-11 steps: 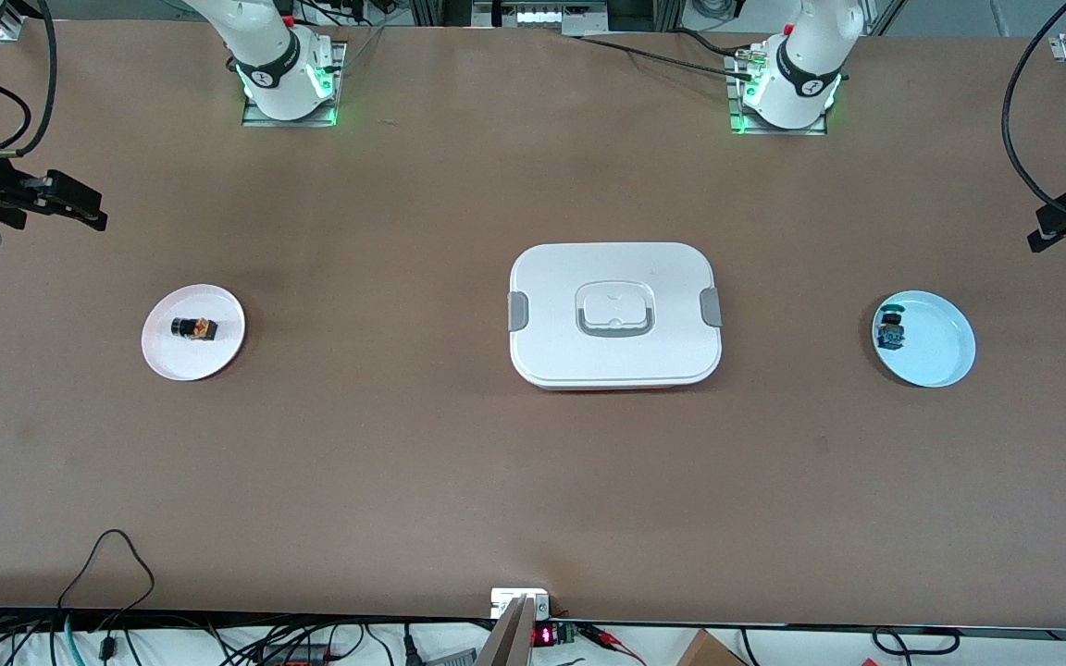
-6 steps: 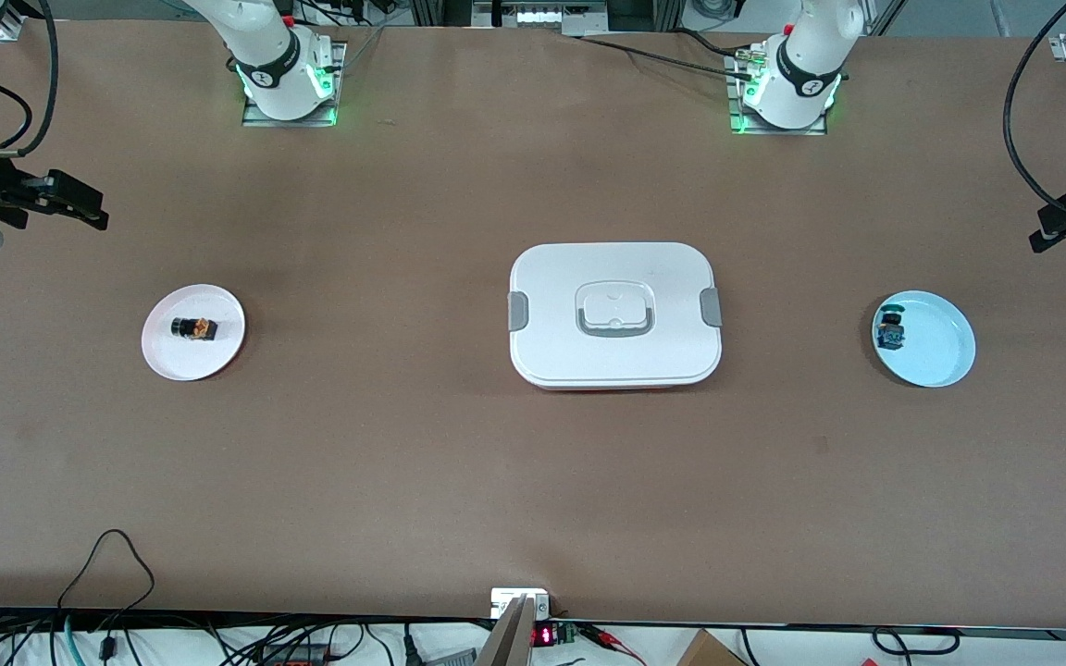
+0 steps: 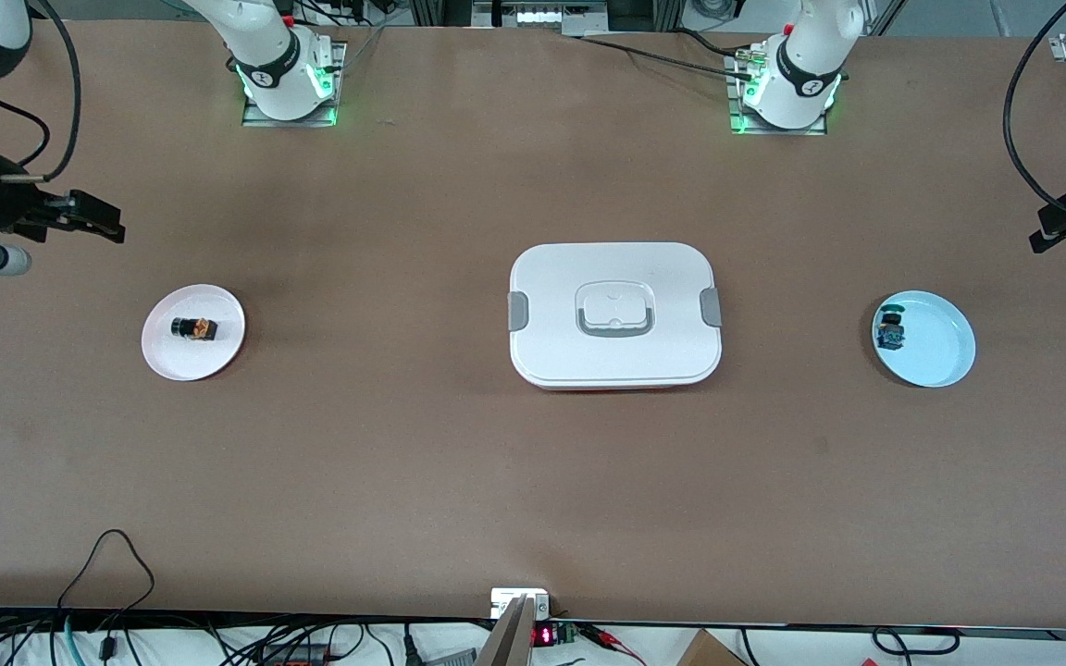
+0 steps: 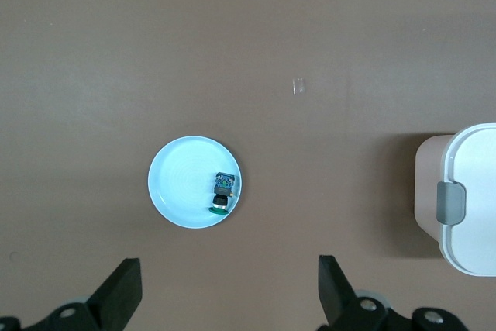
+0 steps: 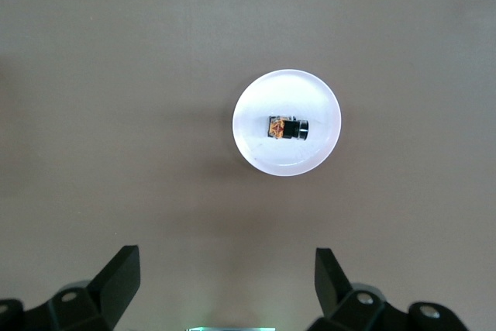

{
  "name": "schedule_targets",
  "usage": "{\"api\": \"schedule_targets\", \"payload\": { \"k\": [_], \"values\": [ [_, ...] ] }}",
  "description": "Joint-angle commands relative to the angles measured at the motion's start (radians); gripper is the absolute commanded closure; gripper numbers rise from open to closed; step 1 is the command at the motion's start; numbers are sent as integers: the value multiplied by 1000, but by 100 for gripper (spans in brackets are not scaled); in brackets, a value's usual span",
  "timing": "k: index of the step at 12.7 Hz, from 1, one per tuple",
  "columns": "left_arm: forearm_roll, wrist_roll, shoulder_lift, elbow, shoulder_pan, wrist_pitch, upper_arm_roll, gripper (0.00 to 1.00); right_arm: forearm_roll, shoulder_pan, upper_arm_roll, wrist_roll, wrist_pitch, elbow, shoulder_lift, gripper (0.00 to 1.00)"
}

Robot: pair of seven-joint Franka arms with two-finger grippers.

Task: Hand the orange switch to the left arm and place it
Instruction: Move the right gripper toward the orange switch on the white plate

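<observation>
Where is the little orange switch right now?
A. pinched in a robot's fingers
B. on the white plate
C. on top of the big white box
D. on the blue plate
B: the orange switch lies on the white plate near the right arm's end of the table, and both grippers are open and hold nothing.

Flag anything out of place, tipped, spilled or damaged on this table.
Nothing stands out. The orange switch lies on its white plate, a blue-green component on the blue plate, and the box sits closed between them.
</observation>
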Motion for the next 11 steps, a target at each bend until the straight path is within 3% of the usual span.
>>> {"api": "schedule_targets", "payload": {
  "k": [1, 11],
  "values": [
    [36, 1, 21, 34, -7, -15, -2, 0, 8, -4, 1, -14, 5, 21, 39, 0],
    [36, 1, 21, 34, -7, -15, -2, 0, -4, -1, 1, -17, 111, 15, 174, 0]
  ]
}}
